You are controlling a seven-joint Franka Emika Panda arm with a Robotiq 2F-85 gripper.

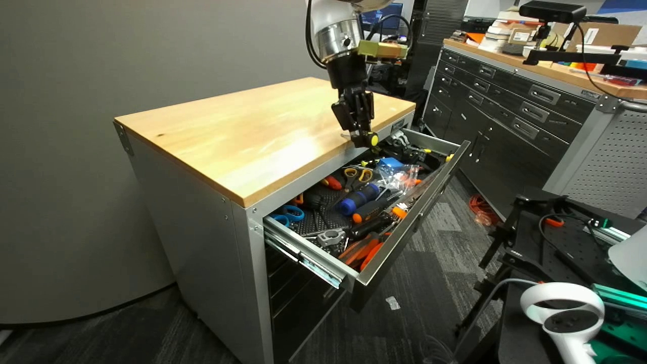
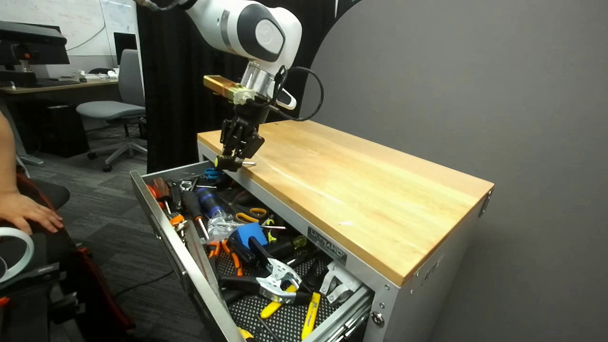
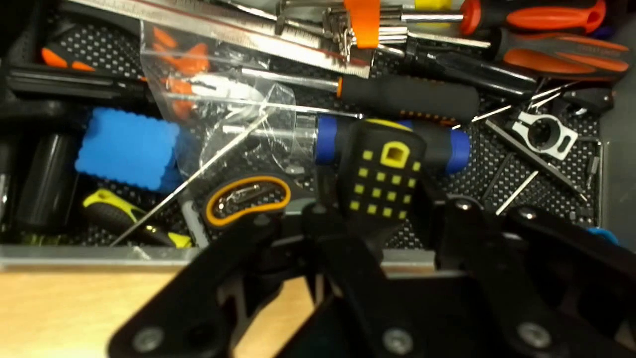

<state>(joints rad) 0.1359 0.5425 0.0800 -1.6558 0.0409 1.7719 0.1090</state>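
Note:
My gripper (image 3: 377, 196) is shut on a black-and-yellow screwdriver (image 3: 381, 174), whose dark handle with yellow squares shows between the fingers in the wrist view. In an exterior view the handle's yellow end (image 1: 373, 139) faces the drawer front. A short metal shaft (image 2: 249, 163) points back over the wooden top (image 2: 332, 185) of the cabinet. The screwdriver hangs above the inner edge of the open drawer (image 1: 313, 255). Below it in the wrist view lie a blue-and-black tool (image 3: 457, 151), orange-rimmed scissors (image 3: 285, 191) and a clear plastic bag (image 3: 218, 119).
Inside the drawer are a blue block (image 3: 126, 149), a black-handled screwdriver (image 3: 412, 97), a steel ruler (image 3: 278, 42) and a large clamp (image 2: 280, 280). A person's hand (image 2: 28, 211) rests beyond the drawer front. A table with a white controller (image 1: 563, 313) stands nearby.

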